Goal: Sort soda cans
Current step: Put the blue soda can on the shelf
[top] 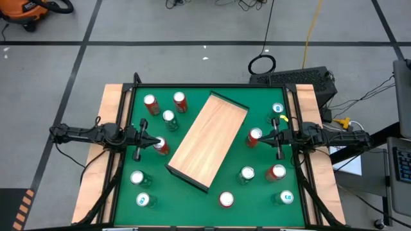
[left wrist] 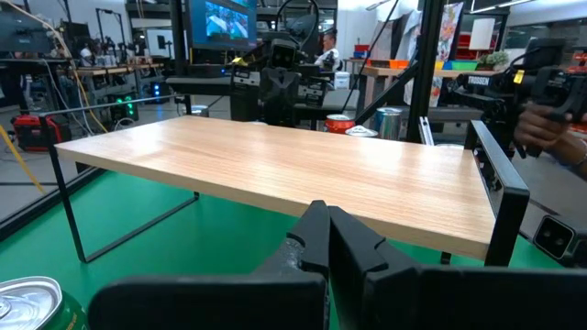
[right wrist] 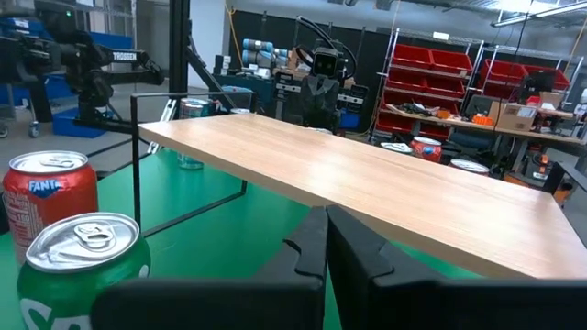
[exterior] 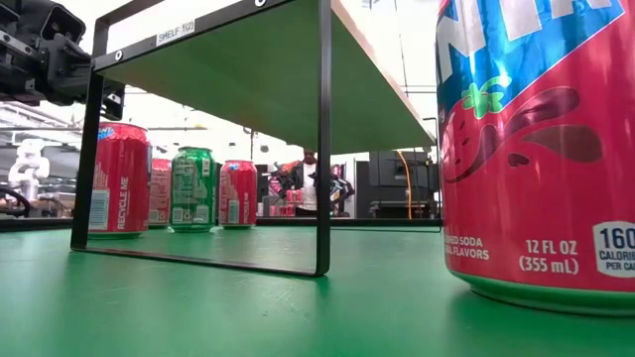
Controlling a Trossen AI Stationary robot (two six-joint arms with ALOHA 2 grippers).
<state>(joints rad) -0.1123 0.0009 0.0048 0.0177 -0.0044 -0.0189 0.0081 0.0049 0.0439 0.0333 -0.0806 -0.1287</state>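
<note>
Twelve small red, green and teal soda cans [top: 168, 117] ring your light wooden shelf board [top: 209, 140] on the green table. Both the left gripper [top: 149, 140] and right gripper [top: 264, 136] are closed and empty; a level advance would pass over the neighbouring can. Labels stay unreadable from above.

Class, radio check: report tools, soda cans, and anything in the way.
Left tool shut, empty, beside a red can. Right tool shut, empty, near another red can. Soda cans scattered, unsorted. Wooden shelf stands mid-table between arms.
</note>
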